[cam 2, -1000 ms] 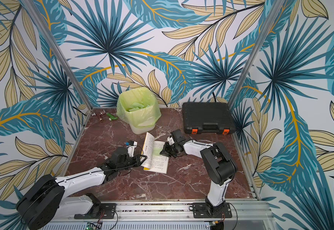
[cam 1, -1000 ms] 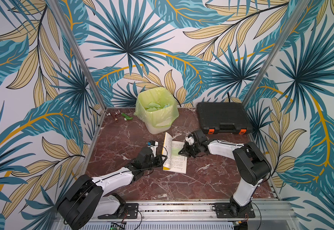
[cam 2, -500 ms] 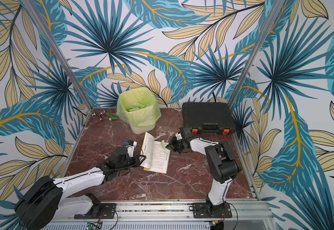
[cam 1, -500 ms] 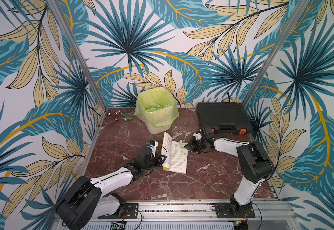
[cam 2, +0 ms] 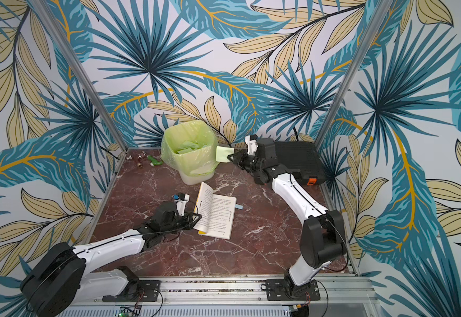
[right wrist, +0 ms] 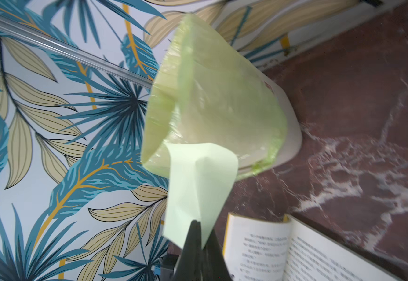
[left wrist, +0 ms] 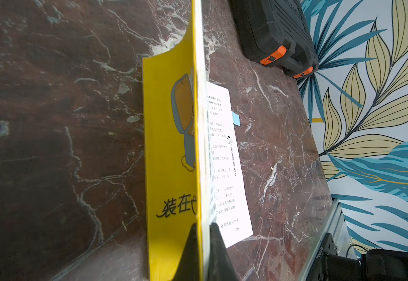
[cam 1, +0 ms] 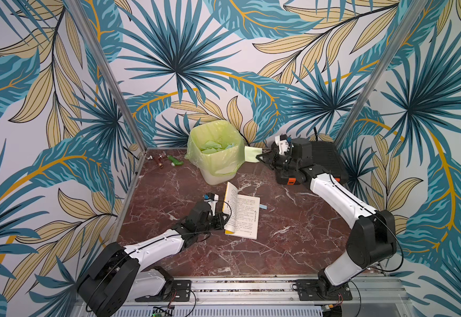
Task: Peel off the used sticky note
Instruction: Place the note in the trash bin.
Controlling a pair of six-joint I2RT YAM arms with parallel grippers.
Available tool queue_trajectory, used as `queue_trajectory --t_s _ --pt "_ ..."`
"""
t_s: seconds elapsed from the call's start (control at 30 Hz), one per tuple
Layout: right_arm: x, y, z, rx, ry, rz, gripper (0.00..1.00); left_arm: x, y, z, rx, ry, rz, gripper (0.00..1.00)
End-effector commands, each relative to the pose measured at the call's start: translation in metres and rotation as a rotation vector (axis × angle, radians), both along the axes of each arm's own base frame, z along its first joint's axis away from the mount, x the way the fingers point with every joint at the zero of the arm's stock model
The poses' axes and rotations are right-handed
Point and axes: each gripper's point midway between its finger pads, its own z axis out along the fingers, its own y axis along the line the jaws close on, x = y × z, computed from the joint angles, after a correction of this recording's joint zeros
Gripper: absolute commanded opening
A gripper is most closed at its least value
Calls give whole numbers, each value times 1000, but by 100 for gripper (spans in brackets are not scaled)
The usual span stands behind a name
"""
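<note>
Marble table (cam 1: 292, 219): note (cam 1: 250, 154) now beside bin (cam 1: 218, 164)

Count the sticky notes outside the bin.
2. A green note is held in the right jaws beside the bin. A blue note pokes out from the page edge of the book. More may be hidden between pages.
</note>
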Motion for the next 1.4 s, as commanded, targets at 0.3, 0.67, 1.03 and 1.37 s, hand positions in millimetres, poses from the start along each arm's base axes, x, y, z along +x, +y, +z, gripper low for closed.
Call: queue_trajectory --t_s 0.3,0.67,1.03,1.37 --pt "63 82 -1 -196 -73 94 0 -3 21 -16 87 39 61 0" --pt "68 82 15 -249 -111 93 32 -9 37 -22 128 40 110 0" --pt "16 43 -1 -317 -39 101 45 -13 66 -43 126 107 216 0" --pt "-41 7 -115 -359 202 123 49 -21 90 -61 104 157 266 0"
